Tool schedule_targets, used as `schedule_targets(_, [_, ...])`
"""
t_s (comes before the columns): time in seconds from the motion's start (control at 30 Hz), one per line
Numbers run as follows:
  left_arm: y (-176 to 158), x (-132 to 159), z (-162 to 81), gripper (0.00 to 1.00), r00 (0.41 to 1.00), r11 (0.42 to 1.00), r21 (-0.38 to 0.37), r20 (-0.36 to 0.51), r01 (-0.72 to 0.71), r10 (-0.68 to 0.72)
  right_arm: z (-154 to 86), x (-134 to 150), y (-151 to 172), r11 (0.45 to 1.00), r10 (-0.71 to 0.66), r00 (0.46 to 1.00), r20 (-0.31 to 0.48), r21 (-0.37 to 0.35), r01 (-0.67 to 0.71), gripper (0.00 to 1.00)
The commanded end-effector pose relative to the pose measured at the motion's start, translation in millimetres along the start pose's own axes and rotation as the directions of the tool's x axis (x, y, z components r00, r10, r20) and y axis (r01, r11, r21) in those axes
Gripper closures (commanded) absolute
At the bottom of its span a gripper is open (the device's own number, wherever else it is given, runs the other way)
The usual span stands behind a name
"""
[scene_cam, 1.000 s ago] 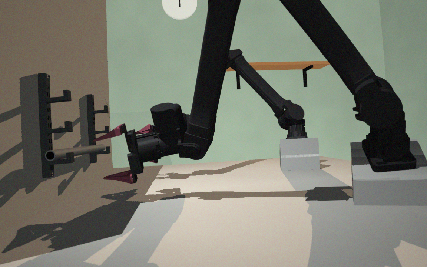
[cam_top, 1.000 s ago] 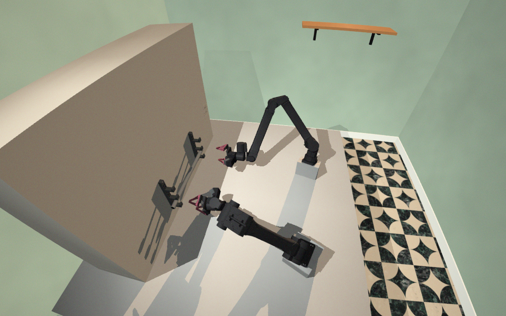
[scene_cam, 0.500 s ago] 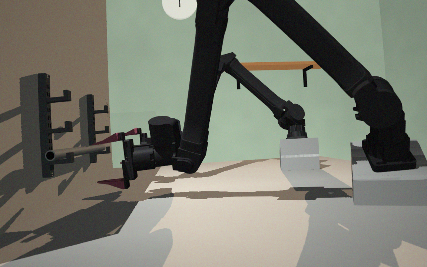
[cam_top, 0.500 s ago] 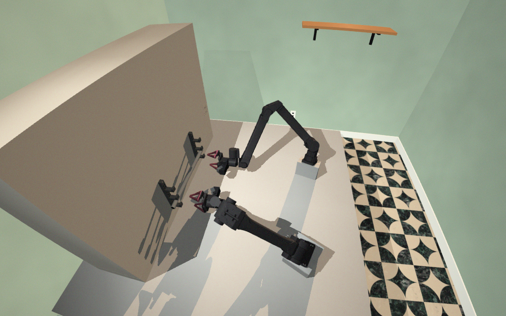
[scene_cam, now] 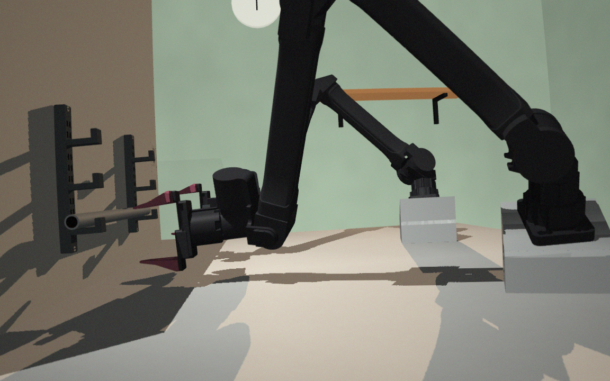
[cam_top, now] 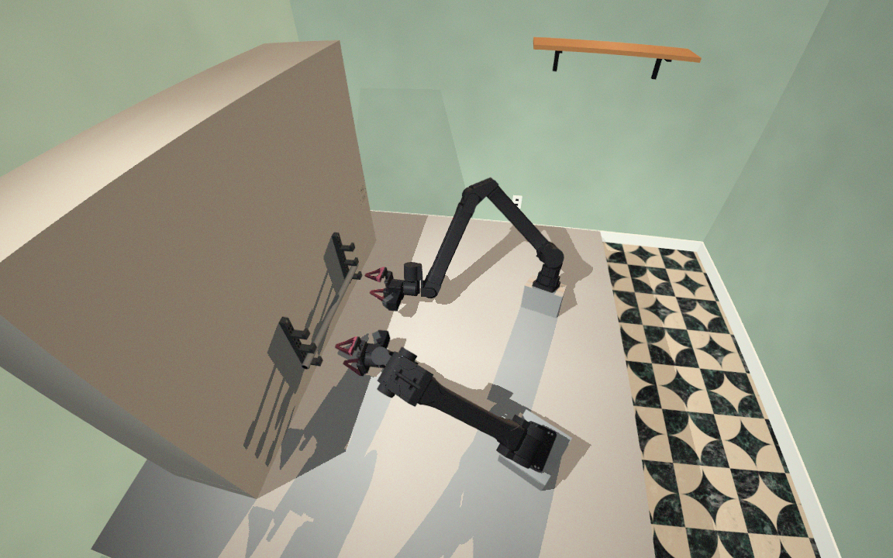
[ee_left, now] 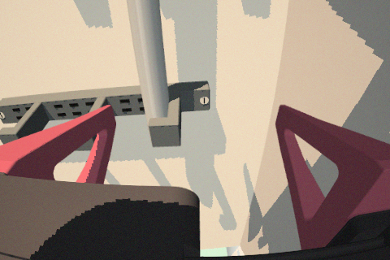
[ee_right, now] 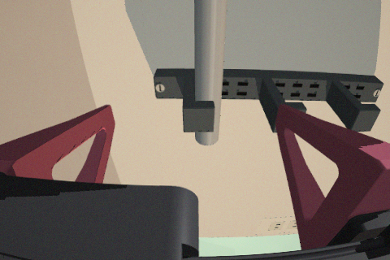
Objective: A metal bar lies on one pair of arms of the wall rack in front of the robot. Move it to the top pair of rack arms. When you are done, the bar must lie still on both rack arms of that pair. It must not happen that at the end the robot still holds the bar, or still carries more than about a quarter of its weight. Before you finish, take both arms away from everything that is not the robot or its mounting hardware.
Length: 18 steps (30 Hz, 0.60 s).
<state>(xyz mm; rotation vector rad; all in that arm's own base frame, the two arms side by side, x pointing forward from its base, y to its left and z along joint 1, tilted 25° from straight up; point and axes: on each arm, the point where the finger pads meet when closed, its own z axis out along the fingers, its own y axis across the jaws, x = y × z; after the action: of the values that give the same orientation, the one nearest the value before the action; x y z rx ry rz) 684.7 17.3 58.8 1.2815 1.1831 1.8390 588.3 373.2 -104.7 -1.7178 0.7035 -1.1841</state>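
Observation:
The grey metal bar [scene_cam: 108, 216] lies on the lowest pair of arms of the wall rack [scene_cam: 56, 177]. It also shows in the overhead view [cam_top: 332, 308]. The top pair of rack arms [scene_cam: 87, 138] is empty. My left gripper [cam_top: 340, 353] is open, level with the bar's near end and a short way from it; it also shows in the side view [scene_cam: 138, 233]. In the left wrist view the bar [ee_left: 143, 28] lies between the open fingers, ahead of them. My right gripper [cam_top: 368, 283] is open at the bar's far end. In the right wrist view the bar [ee_right: 210, 28] lies ahead of the open fingers.
The rack is fixed to a tall tan wall [cam_top: 179, 229] close in front of both grippers. Each rack rail has three arms; the middle ones [scene_cam: 84, 182] stick out just above the bar. The arm bases stand on grey blocks [scene_cam: 561, 251].

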Motion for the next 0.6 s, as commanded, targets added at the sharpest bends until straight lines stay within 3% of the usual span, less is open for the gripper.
schedule_targets(0.0, [33.2, -11.2, 5.3, 0.00, 1.000, 0.997, -0.069, 0.003, 0.029, -0.029, 6.9, -9.1, -10.3, 1.000, -0.002, 1.000, 0.009, 0.022, 0.002, 0.00])
schedule_targets(0.57, [47.3, -16.0, 7.6, 0.00, 0.999, 0.992, -0.117, 0.006, 0.049, -0.049, 11.8, -15.4, -17.7, 0.999, -0.003, 1.000, 0.015, 0.037, 0.003, 0.00])
